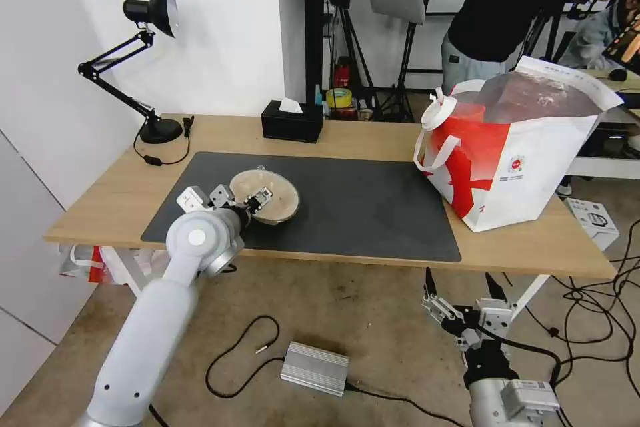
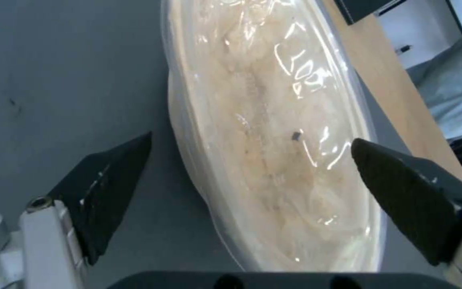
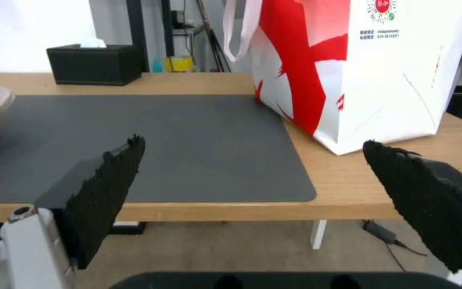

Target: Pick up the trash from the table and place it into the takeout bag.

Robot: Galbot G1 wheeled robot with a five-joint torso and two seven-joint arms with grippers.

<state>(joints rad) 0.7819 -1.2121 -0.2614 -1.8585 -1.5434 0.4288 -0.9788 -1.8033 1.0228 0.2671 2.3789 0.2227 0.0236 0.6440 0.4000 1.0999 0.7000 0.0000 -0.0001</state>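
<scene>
Your left pincer was spread around the near rim of one shallow beige bowl, which sat upright, mouth up, on the dark mat of the desk. One red-and-white takeout bag stood upright at the desk's right end. Your right pincer was held spread above table height, in front of the desk's front edge.

The boxy red-and-white takeout bag carries a small round red logo above lines of print too small to read
</scene>
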